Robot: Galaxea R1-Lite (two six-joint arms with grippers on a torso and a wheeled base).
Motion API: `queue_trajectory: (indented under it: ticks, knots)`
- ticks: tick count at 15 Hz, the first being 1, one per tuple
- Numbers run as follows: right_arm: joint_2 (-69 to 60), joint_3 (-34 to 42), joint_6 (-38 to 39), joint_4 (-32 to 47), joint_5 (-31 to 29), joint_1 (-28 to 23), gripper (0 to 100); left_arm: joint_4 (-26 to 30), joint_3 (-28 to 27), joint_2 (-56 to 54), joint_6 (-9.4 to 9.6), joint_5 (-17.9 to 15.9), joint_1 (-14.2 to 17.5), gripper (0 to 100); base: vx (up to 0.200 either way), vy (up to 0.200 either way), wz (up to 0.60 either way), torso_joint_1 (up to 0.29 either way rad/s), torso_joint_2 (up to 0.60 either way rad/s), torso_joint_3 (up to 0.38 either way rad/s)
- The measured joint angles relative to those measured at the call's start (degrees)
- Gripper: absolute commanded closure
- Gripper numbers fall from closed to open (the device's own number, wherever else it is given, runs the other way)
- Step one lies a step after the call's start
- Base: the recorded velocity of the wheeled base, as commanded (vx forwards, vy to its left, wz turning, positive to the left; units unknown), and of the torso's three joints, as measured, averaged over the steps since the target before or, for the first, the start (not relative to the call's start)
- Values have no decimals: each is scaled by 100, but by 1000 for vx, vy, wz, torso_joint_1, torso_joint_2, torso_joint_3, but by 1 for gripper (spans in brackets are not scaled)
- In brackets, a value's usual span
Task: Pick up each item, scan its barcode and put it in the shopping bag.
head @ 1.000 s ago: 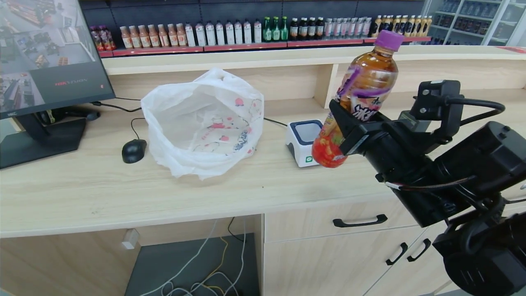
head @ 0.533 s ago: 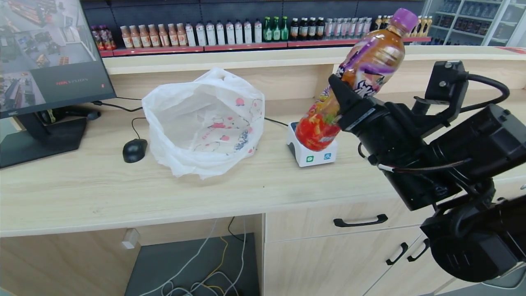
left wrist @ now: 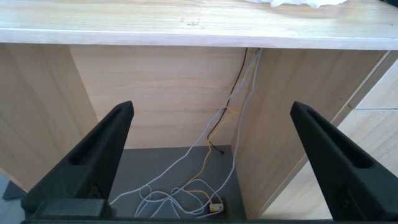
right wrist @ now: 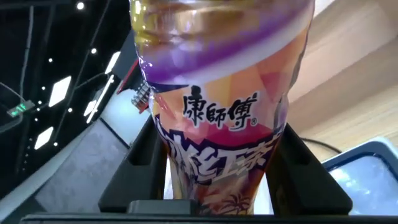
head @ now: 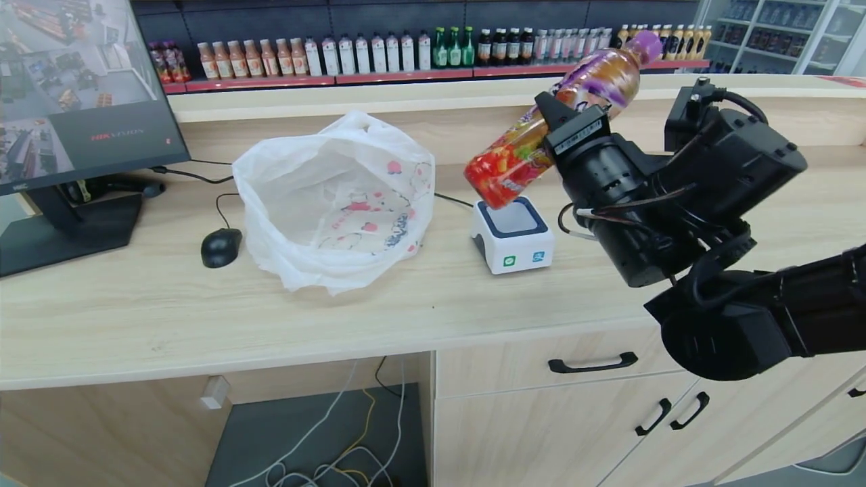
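CHECKOUT TRIAL: Right of centre in the head view, the robot's right hand [head: 565, 125] is clamped around the middle of a clear plastic bottle [head: 507, 166] of amber drink with a purple cap and a fruit-printed label. It holds the bottle tilted, base toward the picture's centre and cap toward the upper right. The base hangs just above the small white box scanner [head: 512, 233] with a dark-rimmed window, which stands on the pale wooden worktop [head: 169, 311]; bottle and scanner look apart. The step in hand appears to be the scan, though whether the barcode faces the window cannot be told from these angles. Left of the scanner, at centre frame, the thin white plastic shopping bag [head: 335, 203] with red print sits open-mouthed. The left hand [left wrist: 211, 109], fingers spread wide and holding nothing, hangs in front of the worktop's edge. Once the code reads, the next move calls for carrying the bottle leftward over the bag's rim and lowering it inside before letting go.
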Motion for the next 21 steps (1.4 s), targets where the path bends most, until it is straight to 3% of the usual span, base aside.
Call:
queue_trajectory:
  ticks: [8, 21]
  knots:
    - [313, -364, 1304, 692, -581, -141, 100, 0, 0, 0, 0, 0, -2, 0, 0, 0, 0, 0, 0, 0]
    - [1072, -690, 1762, 688, -584, -422, 100, 0, 0, 0, 0, 0, -2, 0, 0, 0, 0, 0, 0, 0]
